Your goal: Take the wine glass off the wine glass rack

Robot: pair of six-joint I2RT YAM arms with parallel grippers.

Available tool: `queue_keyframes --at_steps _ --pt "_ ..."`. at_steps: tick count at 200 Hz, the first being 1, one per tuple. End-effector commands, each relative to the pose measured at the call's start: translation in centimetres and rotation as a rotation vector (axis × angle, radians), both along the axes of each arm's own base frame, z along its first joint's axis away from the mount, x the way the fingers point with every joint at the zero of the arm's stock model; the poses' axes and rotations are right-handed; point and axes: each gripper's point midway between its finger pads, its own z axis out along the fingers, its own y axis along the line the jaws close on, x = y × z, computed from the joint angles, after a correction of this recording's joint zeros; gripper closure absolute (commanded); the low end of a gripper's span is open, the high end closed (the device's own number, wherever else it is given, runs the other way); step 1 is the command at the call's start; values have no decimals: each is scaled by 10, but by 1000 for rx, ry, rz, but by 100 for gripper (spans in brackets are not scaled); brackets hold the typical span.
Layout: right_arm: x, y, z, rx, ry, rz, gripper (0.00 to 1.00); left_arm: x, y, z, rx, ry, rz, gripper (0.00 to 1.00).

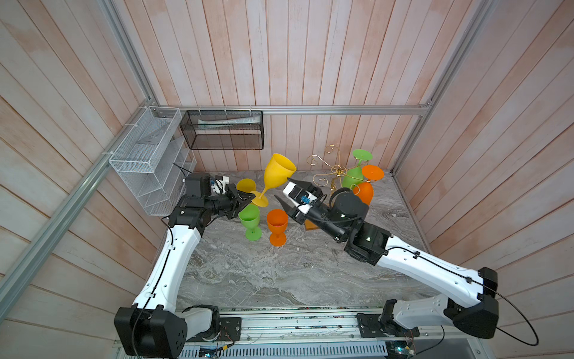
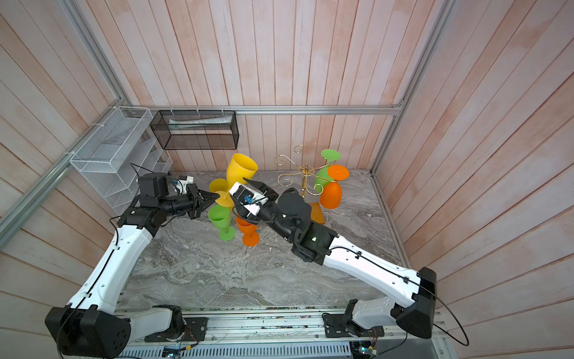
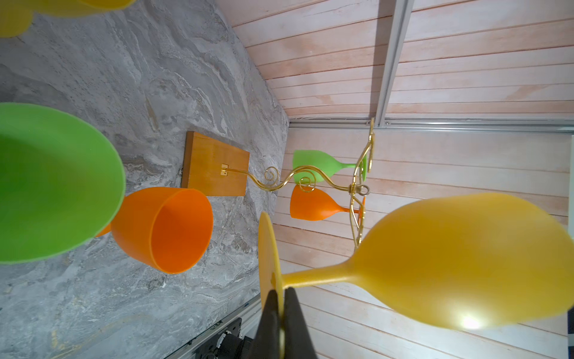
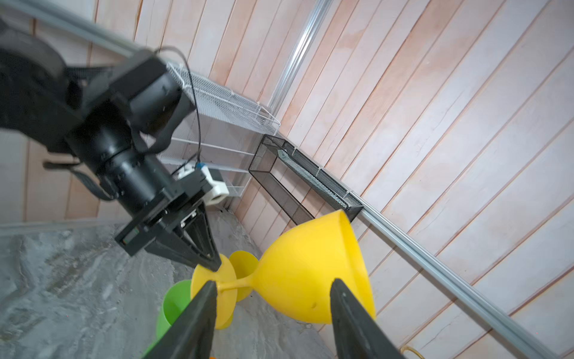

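A yellow wine glass [image 1: 278, 171] [image 2: 240, 167] hangs tilted in the air, bowl toward the back wall. My left gripper [image 1: 253, 198] [image 3: 282, 298] is shut on the rim of its round foot. My right gripper [image 1: 282, 188] [image 4: 273, 283] stands open beside it, one finger near the foot and one by the bowl, holding nothing. The wine glass rack [image 1: 338, 169] [image 2: 306, 169] [image 3: 354, 188] is gold wire on a wooden base [image 3: 214, 161] at the back right. A green glass [image 1: 354, 175] and an orange glass [image 1: 365, 191] hang upside down from it.
Three glasses stand on the marble table below the held one: yellow [image 1: 246, 185], green [image 1: 250, 217] and orange [image 1: 277, 222]. A white wire basket [image 1: 146, 149] and a black mesh basket [image 1: 222, 130] hang on the walls at the back left.
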Motion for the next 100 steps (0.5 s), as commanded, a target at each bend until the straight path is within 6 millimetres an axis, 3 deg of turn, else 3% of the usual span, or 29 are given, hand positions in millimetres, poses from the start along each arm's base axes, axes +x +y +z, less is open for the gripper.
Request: queue_keyframes --at_steps 1,32,100 --pt "-5 -5 -22 -11 266 92 42 4 1 19 46 -193 -65 100" --pt "15 -11 -20 -6 408 97 45 8 1 27 101 -320 -91 100" --pt "20 17 -23 -58 479 185 50 6 1 38 118 -407 -109 100"
